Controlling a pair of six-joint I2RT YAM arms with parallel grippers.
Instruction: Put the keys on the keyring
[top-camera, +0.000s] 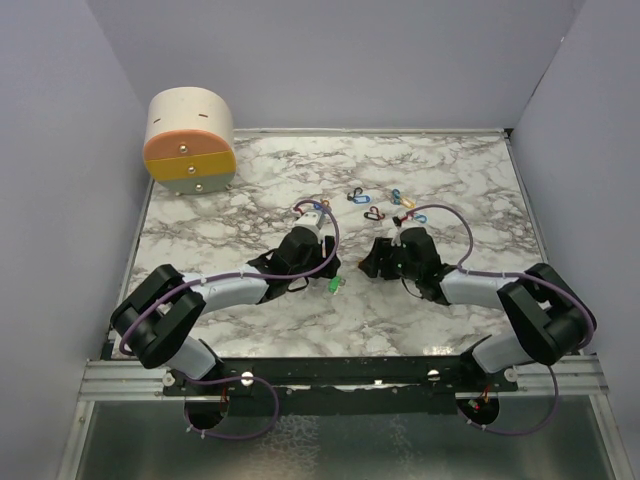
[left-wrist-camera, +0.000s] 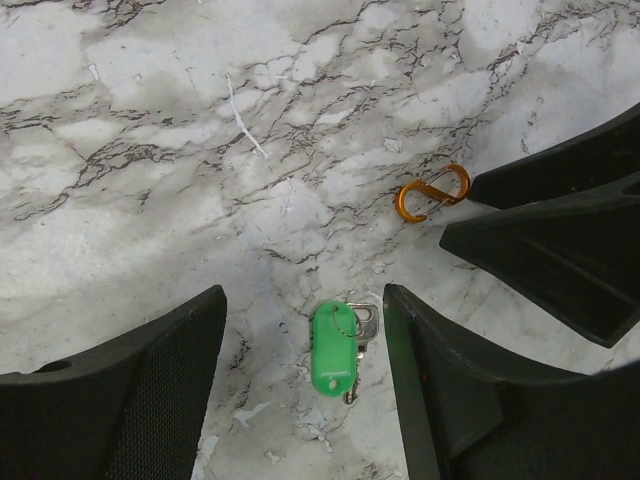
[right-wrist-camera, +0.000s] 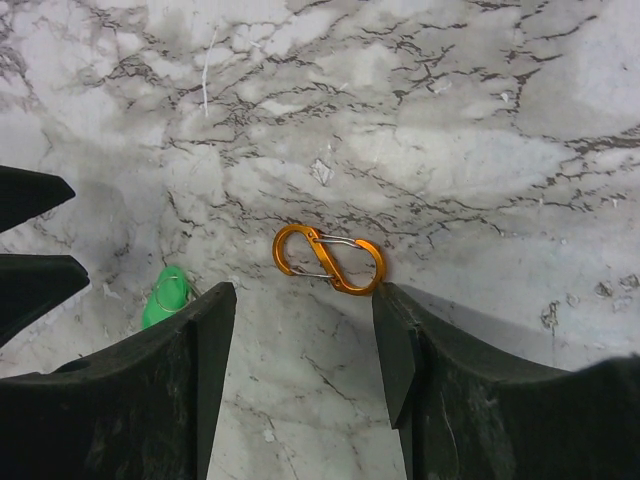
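A small metal key with a green tag (left-wrist-camera: 338, 350) lies flat on the marble, between the fingers of my open left gripper (left-wrist-camera: 305, 295) and touching neither. The keyring, an orange S-shaped clip (right-wrist-camera: 328, 259), lies just past the tips of my open right gripper (right-wrist-camera: 304, 288); the right fingertip (right-wrist-camera: 385, 300) meets its right end. From above, the left gripper (top-camera: 325, 272) and right gripper (top-camera: 372, 262) face each other at mid-table, with the green key (top-camera: 332, 285) below them. More coloured keys and clips (top-camera: 380, 205) lie scattered behind them.
A round cream and orange container (top-camera: 190, 140) stands at the back left corner of the marble table (top-camera: 200, 240). Grey walls close the left, back and right sides. The right gripper's fingers (left-wrist-camera: 560, 230) show close at the right of the left wrist view.
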